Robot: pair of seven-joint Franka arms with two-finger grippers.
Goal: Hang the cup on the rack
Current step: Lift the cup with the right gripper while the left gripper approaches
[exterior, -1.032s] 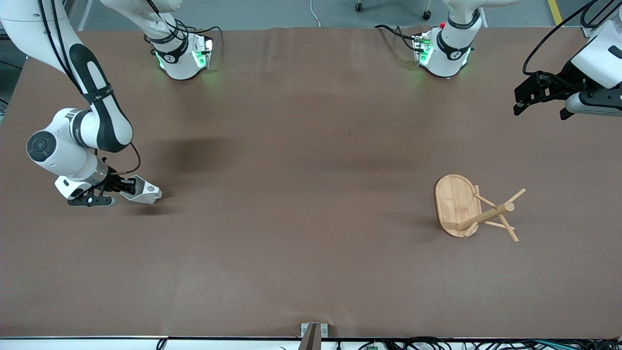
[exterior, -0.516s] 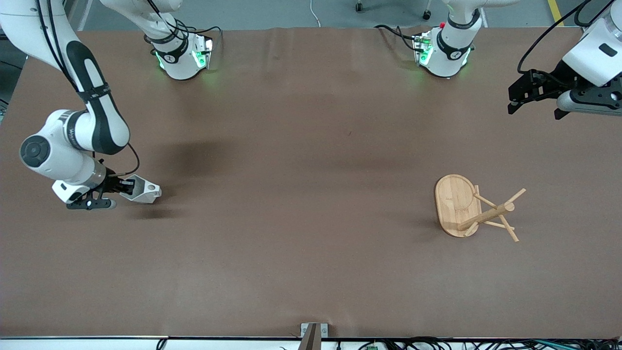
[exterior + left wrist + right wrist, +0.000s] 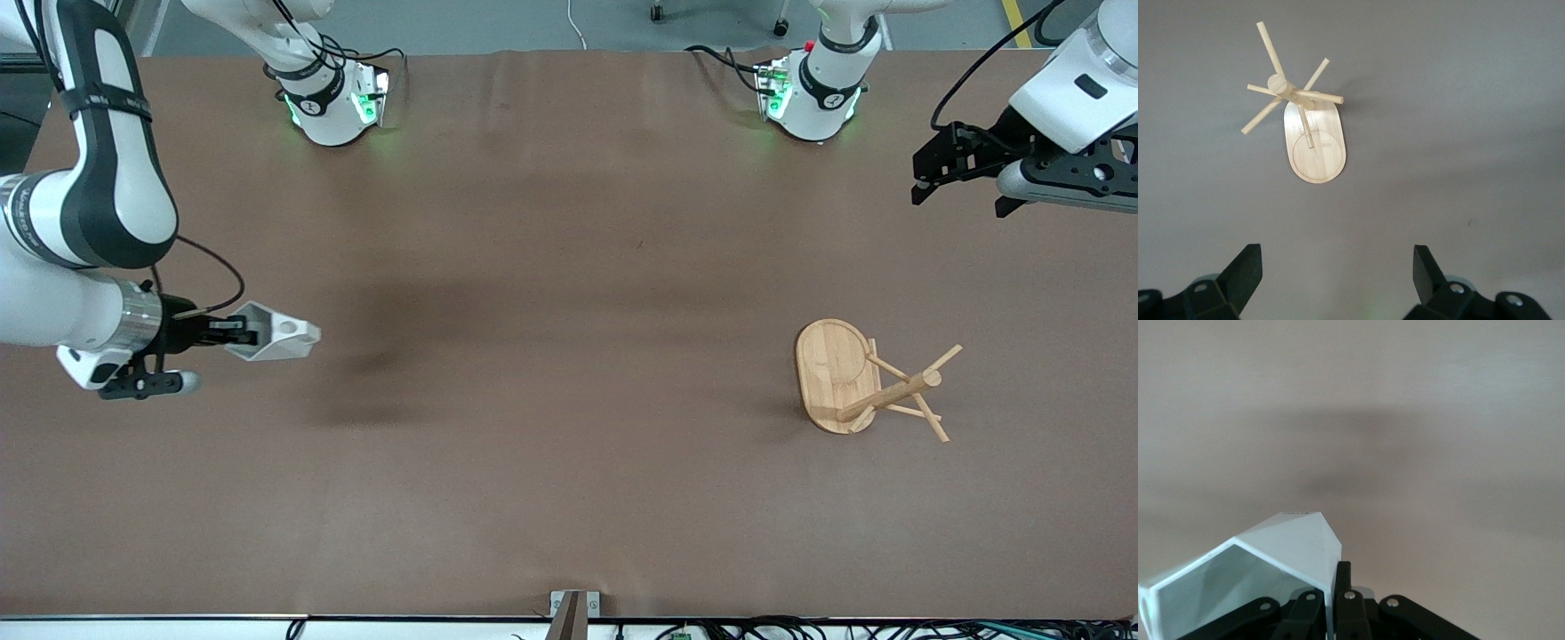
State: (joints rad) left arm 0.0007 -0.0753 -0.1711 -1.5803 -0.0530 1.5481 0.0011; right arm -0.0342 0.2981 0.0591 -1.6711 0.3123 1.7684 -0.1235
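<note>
My right gripper point(image 3: 233, 332) is shut on the rim wall of the white faceted cup point(image 3: 276, 337) and holds it on its side in the air over the right arm's end of the table. The handle with its round hole points away from the gripper. In the right wrist view the cup point(image 3: 1265, 570) fills the corner beside the fingers point(image 3: 1343, 577). The wooden rack point(image 3: 858, 380) stands toward the left arm's end, with oval base and angled pegs; it also shows in the left wrist view point(image 3: 1308, 120). My left gripper point(image 3: 956, 182) is open and empty, up in the air over the table's left-arm end.
The brown table point(image 3: 569, 356) carries nothing else. The two arm bases point(image 3: 333, 98) stand along its edge farthest from the front camera. A small metal bracket point(image 3: 573, 609) sits at the nearest edge.
My right gripper has lifted the cup off the table and carried it slightly toward the middle. My left gripper has drifted a little toward the middle, staying open.
</note>
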